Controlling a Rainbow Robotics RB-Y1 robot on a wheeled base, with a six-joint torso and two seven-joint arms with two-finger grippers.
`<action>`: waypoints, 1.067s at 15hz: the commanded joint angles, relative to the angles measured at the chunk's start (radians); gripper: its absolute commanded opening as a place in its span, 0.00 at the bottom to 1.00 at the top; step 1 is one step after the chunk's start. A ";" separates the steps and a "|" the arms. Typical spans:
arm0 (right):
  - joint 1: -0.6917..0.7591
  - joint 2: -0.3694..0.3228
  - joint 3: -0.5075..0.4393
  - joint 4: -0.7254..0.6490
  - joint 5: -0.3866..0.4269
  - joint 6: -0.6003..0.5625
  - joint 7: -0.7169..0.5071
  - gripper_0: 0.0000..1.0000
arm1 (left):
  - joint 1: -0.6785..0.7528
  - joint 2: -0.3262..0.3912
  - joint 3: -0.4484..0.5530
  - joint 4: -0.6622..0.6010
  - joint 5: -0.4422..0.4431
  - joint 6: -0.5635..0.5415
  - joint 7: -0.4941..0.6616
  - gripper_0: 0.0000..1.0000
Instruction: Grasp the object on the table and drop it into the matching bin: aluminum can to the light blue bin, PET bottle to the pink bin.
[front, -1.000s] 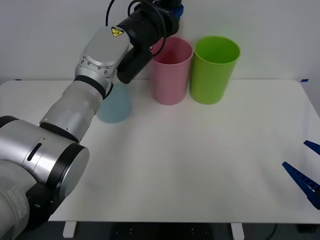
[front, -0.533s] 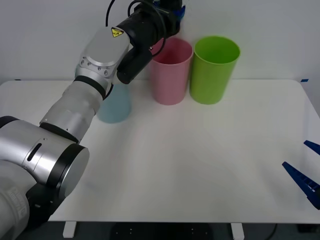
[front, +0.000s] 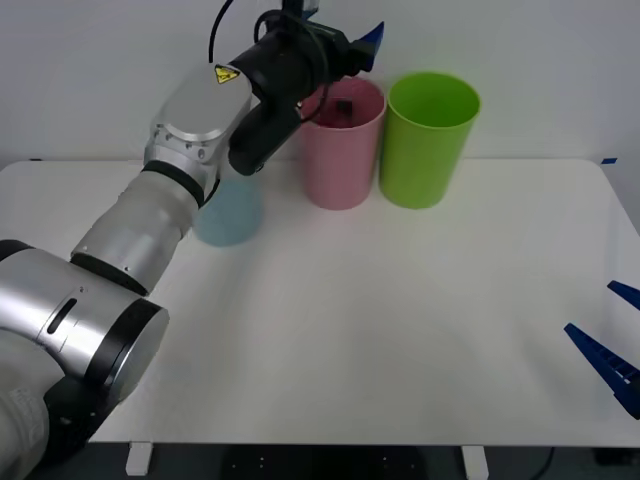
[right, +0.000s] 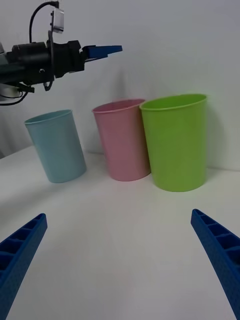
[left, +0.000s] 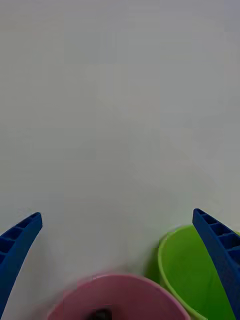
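- Bottle (front: 342, 108): lies inside the pink bin (front: 342, 160), a dark shape just below the rim; long axis cannot be told.
- My left pincer (front: 362, 42): open, holding nothing, poised directly above the pink bin's mouth. The bottle sits straight below it.
- My right pincer (front: 612, 352): open, empty, parked high over the near right edge of the surface (front: 400, 330), well apart from the bins.
- Judgement: drop complete; my next move is a clear upward retreat, away from the green bin (front: 428, 140) and light blue bin (front: 228, 215).
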 joint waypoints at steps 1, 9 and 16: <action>0.000 0.000 0.000 0.000 0.000 0.000 0.000 1.00 | 0.068 0.023 -0.008 -0.100 0.036 -0.015 0.000 1.00; 0.000 0.000 0.000 0.000 0.000 0.000 0.000 1.00 | 0.311 0.152 -0.008 -0.402 0.159 -0.119 0.000 1.00; 0.000 0.000 0.000 0.000 0.000 0.000 0.000 1.00 | 0.547 0.236 0.101 -0.623 0.208 -0.277 -0.019 1.00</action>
